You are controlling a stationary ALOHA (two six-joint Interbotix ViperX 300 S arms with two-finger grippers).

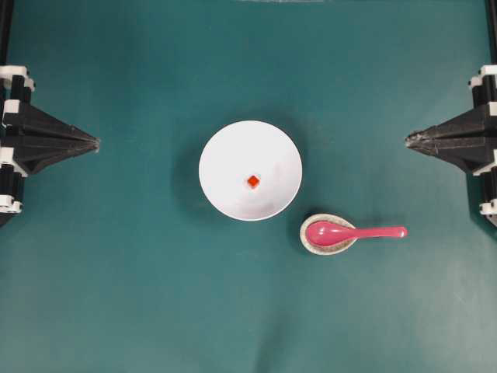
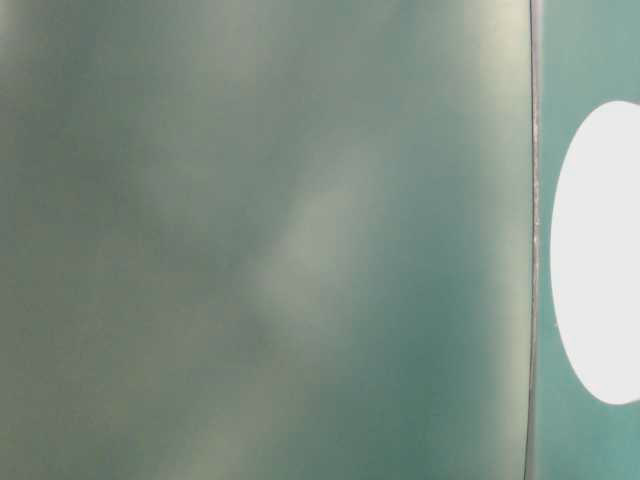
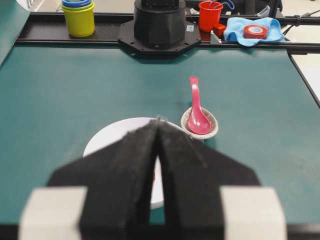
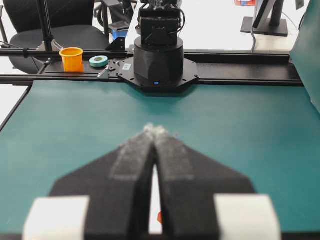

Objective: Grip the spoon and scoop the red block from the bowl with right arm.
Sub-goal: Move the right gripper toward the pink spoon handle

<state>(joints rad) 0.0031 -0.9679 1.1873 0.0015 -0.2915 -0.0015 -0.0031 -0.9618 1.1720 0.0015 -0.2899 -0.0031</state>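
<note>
Spoon (image 1: 353,232): glossy pink, long axis parallel to worktop (image 1: 116,295) near edge, handle pointing at right edge, deep oval scoop resting in speckled beige oval rest (image 1: 328,235), just right and nearward of bowl (image 1: 250,170). Bowl: plain white, round, mid-worktop. Red block (image 1: 253,181): tiny cube at bowl centre. Right gripper (image 1: 409,139) at right edge, fingers closed, empty. Left gripper (image 1: 95,143) at left edge, fingers closed, empty. Left wrist view alone shows yellow cup (image 3: 78,19), red cup (image 3: 210,15), blue cloth (image 3: 252,29). Table-level view blurred, only bowl edge.
</note>
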